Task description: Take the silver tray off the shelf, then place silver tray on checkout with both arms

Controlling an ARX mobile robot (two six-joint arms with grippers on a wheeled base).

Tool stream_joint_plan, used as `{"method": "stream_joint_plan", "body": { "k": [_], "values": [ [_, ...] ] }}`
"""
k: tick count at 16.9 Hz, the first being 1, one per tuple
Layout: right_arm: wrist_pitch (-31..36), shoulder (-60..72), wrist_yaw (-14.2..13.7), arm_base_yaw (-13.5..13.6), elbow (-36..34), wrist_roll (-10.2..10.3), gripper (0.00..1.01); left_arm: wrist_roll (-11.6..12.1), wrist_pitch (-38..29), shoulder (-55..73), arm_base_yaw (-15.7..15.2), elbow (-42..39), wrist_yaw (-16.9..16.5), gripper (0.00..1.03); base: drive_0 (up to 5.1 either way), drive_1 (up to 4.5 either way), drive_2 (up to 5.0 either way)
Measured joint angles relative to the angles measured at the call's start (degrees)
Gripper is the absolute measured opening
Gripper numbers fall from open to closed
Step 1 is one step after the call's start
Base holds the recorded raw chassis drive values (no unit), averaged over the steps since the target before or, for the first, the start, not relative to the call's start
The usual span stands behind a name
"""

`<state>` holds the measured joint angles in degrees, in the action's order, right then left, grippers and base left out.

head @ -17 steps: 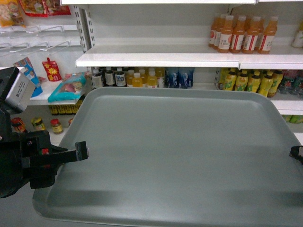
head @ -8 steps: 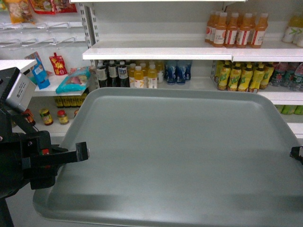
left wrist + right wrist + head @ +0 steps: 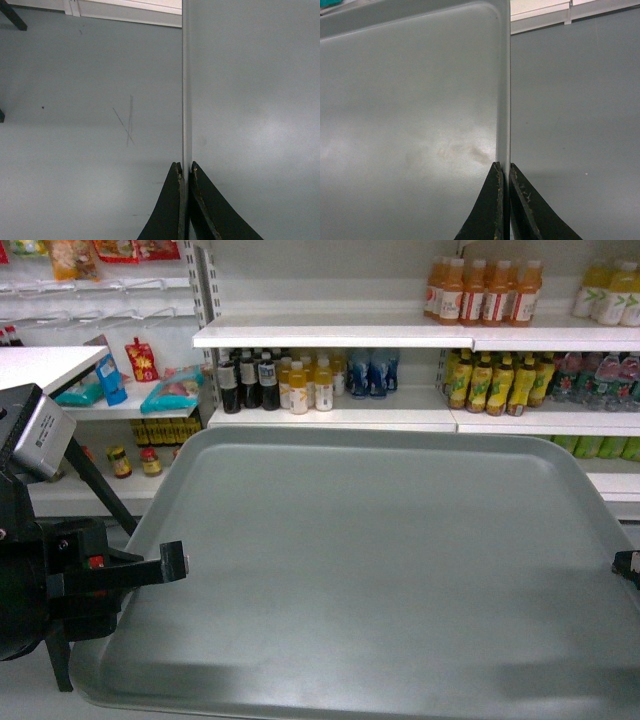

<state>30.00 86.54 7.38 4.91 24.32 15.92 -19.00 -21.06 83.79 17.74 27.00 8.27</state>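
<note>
The silver tray is held level in front of me and fills the lower head view. My left gripper is shut on its left rim, and the left wrist view shows the fingers pinching the thin rim. My right gripper is shut on the right rim, which the right wrist view shows as a pinch beside the tray's surface. The white shelf stands behind the tray, apart from it. A corner of the white checkout tabletop shows at far left.
Rows of bottles and orange drinks stand on the shelves beyond the tray. Snack packs and jars sit on the left shelves. A black slanted leg stands under the tabletop. Grey floor lies below the tray.
The shelves have shrunk and risen in the head view, so I have drawn back from them. The white tabletop has come into view at left. Both grips on the tray are unchanged.
</note>
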Motion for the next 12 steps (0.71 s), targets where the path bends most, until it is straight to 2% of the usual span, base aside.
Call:
{"method": "stream_joint_plan", "body": {
  "k": [8, 12],
  "values": [
    [0.0, 0.0, 0.0, 0.0, 0.0, 0.0, 0.02, 0.0, 0.0, -0.1, 0.0, 0.0, 0.1, 0.02, 0.0, -4.32, 4.3],
    [-0.1, -0.4, 0.0, 0.0, -0.3, 0.0, 0.02, 0.0, -0.1, -0.3, 0.0, -0.3, 0.0, 0.02, 0.0, 0.00, 0.0]
  ]
}}
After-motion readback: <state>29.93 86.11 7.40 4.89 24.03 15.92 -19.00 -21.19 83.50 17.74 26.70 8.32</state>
